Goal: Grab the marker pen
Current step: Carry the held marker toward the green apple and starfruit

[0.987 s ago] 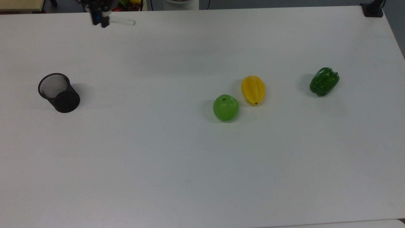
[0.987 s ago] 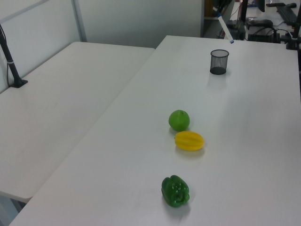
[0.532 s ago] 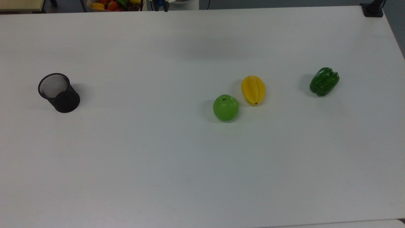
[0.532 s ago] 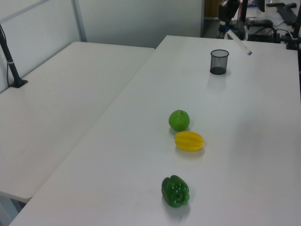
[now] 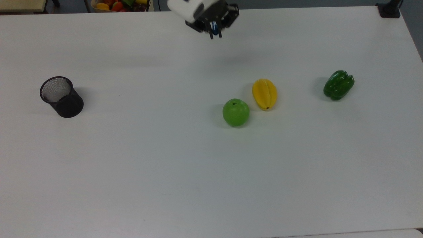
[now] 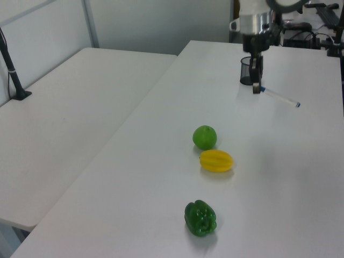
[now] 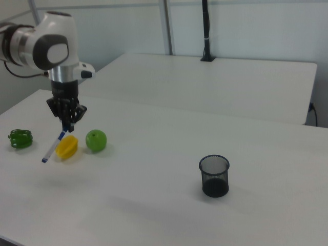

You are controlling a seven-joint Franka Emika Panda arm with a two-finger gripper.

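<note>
Pointing down above table (image 5: 132, 165) | arm vertical | gripper (image 7: 66, 128) clamping marker pen (image 7: 53, 146)

You face a wide white tabletop (image 5: 132, 172) under even light. A second white table (image 6: 70, 123) adjoins it at the left view's left, backed by pale wall panels (image 6: 156, 21) with a grey upright post (image 6: 90, 24). A black clamped pole (image 7: 206, 31) rises at that table's far edge.

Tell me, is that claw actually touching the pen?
Touching: in the left view the gripper pinches the marker pen by its capped end, the pen hanging clear above the table.
</note>
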